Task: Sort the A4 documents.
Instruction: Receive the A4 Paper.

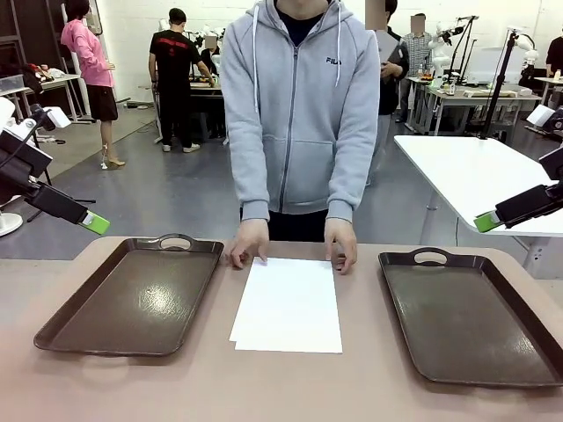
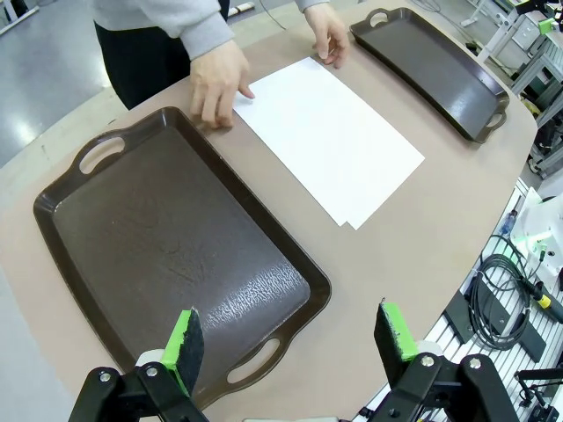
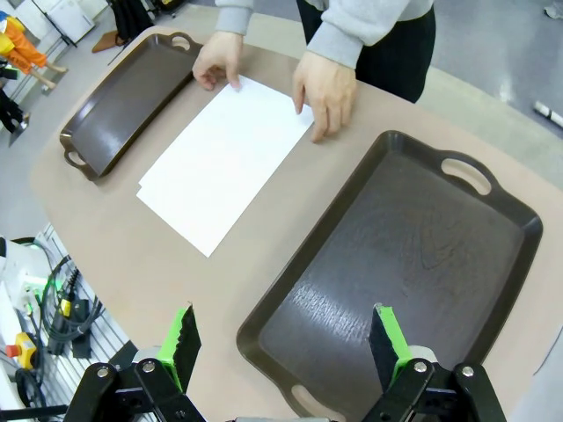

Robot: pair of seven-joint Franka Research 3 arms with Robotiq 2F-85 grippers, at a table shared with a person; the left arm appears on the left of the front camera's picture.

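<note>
the a4 documents [image 1: 288, 303] lie flat in a small pile in the middle of the table [image 1: 290, 391]. the left tray [image 1: 132, 299] sits at 9 o'clock from the pile and the right tray [image 1: 471, 316] at 3 o'clock. one hand [image 1: 248, 242] and the other hand [image 1: 341, 243] of the person touch the pile's 12 o'clock corners. the left gripper [image 2: 290, 338] hangs up in the air near the left tray, fingers wide apart, holding nothing. the right gripper [image 3: 285, 338] hangs near the right tray, fingers wide apart too.

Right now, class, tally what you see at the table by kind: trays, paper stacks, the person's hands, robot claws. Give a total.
Brown trays: 2, left tray and right tray
Stack of A4 documents: 1, sheet count unclear
Person's hands: 2, at the stack's far corners
Claws: 2, left claw and right claw, both open
Total: 7
</note>
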